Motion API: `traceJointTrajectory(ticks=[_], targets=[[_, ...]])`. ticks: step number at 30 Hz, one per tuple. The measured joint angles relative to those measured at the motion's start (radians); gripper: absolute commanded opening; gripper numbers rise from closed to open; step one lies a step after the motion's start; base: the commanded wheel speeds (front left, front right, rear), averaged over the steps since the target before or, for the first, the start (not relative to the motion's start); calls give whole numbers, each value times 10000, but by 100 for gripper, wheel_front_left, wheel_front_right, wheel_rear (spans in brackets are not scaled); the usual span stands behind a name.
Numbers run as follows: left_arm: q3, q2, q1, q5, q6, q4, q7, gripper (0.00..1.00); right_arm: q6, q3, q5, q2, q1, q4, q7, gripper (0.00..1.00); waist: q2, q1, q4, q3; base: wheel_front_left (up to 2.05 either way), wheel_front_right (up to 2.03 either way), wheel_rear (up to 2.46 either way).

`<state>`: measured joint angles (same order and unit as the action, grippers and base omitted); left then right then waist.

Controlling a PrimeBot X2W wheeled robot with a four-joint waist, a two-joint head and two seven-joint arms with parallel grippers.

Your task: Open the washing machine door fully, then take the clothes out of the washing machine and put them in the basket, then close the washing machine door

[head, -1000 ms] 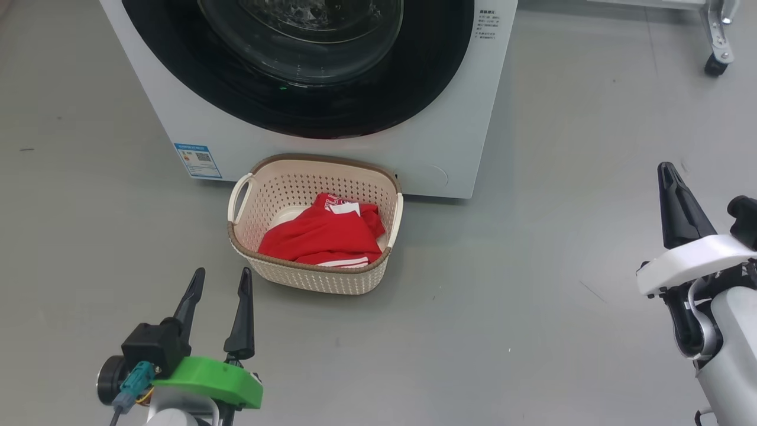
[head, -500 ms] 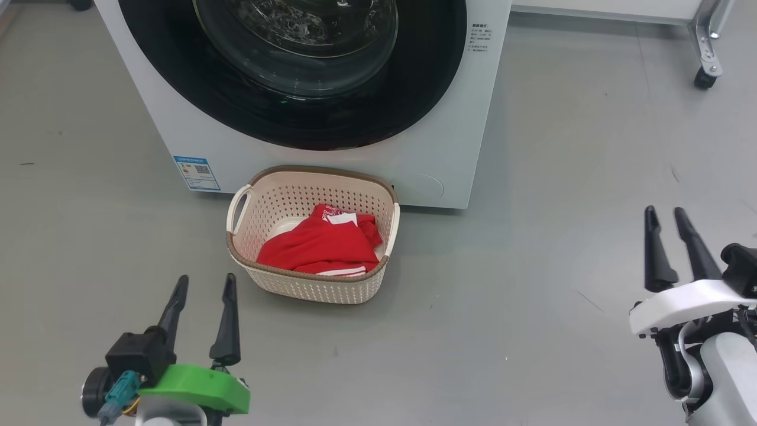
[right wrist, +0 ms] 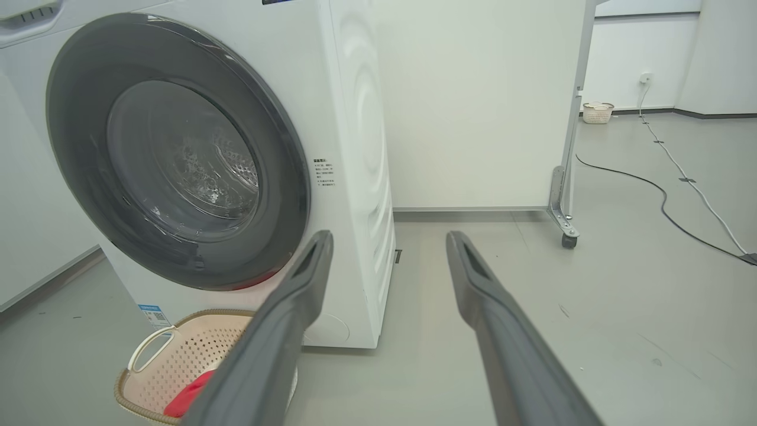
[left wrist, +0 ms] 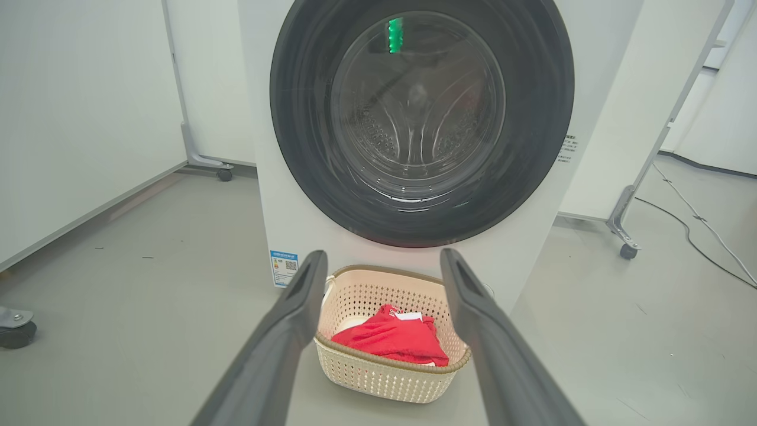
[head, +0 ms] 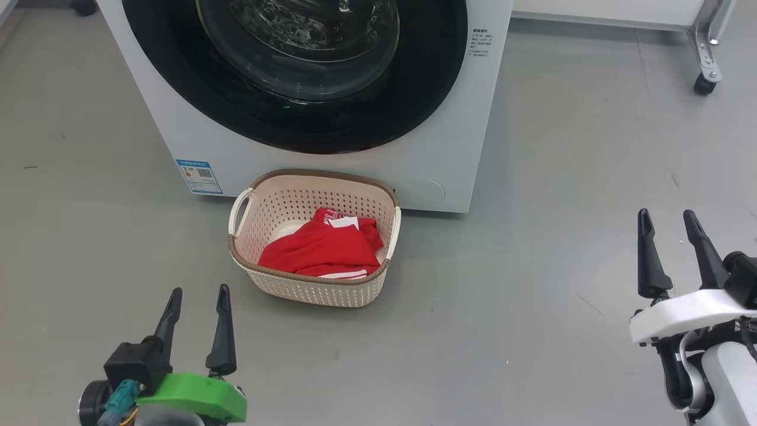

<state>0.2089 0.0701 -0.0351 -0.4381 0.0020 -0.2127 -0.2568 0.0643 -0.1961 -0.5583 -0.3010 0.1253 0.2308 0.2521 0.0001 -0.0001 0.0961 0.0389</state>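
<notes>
- The large round glossy black washing machine door [head: 295, 127], with its bulging clear glass window, lies flush against the front of the big white front-loading washing machine [head: 473, 148]. In the right wrist view no gap shows along its edge, so it looks shut.
- Through the glass in the left wrist view, the perforated steel drum looks bare, with no red fabric inside as far as can be told. A faint red tinge sits on the door's lower edge. It may be a reflection, but I cannot tell.
- The bright red fabric clothes [head: 319, 248], showing white trim and a bit of lettering, lie bunched inside the small cream perforated plastic basket [head: 307, 290]. The basket stands on the grey floor [head: 532, 296] just in front of the machine's base.
- The left end effector [head: 199, 291] hangs low, near the basket's front, with its fingers apart and nothing between them.
- The right end effector [head: 666, 213] is well off to the side, over bare floor. Its fingers are likewise apart and it is empty.
- Judging by this layout, all three steps appear done: opening, unloading and closing. At most, confirming that the door has latched remains.
</notes>
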Motion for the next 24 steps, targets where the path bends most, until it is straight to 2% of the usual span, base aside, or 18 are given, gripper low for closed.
traceJointTrajectory(ticks=[12, 18, 24], targets=[[-128, -8, 111, 295, 0, -144, 0, 100, 0, 35, 207, 169, -391, -268, 0, 100, 0, 0, 53, -48, 0, 0, 0], [-140, -40, 121, 255, -117, -136, 0, 100, 0, 96, 263, 222, -555, -351, 0, 100, 0, 0, 63, -59, 0, 0, 0], [-134, -98, 146, 159, -424, -52, 0, 100, 0, 176, 332, 280, -607, -477, 0, 100, 0, 0, 66, -63, 0, 0, 0]])
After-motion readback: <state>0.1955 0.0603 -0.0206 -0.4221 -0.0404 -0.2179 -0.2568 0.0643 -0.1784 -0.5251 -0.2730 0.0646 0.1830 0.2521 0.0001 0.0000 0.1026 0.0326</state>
